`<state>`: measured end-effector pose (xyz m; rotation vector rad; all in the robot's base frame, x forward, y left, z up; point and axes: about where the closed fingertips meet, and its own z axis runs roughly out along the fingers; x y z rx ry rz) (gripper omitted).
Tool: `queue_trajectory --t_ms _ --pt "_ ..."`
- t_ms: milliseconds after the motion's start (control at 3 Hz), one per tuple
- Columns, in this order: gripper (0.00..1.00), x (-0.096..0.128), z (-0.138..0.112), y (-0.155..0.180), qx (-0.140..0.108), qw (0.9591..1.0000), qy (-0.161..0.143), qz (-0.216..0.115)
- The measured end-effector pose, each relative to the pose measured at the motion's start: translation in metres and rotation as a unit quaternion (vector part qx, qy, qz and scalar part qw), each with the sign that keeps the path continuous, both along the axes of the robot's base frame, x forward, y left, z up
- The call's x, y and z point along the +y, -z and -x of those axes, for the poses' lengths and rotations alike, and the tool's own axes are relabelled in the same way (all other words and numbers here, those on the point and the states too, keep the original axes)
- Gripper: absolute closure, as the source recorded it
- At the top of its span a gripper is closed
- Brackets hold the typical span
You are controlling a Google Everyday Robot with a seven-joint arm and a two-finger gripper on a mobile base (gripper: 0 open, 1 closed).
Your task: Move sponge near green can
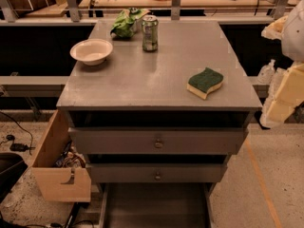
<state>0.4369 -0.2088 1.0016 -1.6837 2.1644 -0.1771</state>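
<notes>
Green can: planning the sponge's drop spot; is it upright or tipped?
Upright: the green can stands on its base, silver top up. The gripper hangs right of the table.

Holding the pale arm (295, 30) upright along the right edge of the view, with the gripper (281, 101) hanging low there.

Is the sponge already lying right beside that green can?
No, the sponge lies front right on the table, well apart from the green can at the back; the gripper hangs beyond the right edge.
</notes>
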Motion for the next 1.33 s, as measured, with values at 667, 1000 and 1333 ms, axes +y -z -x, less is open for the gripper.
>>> queue_trajectory --t_ms 667,1000,1333 --pt "0.00 0.001 -0.029 0.004 -0.023 0.9994 0.013 -0.023" --pt "0.00 0.000 -0.084 0.014 -0.058 0.9942 0.046 -0.078" --pt "0.00 -0.005 -0.130 0.031 -0.088 0.9853 0.070 -0.128"
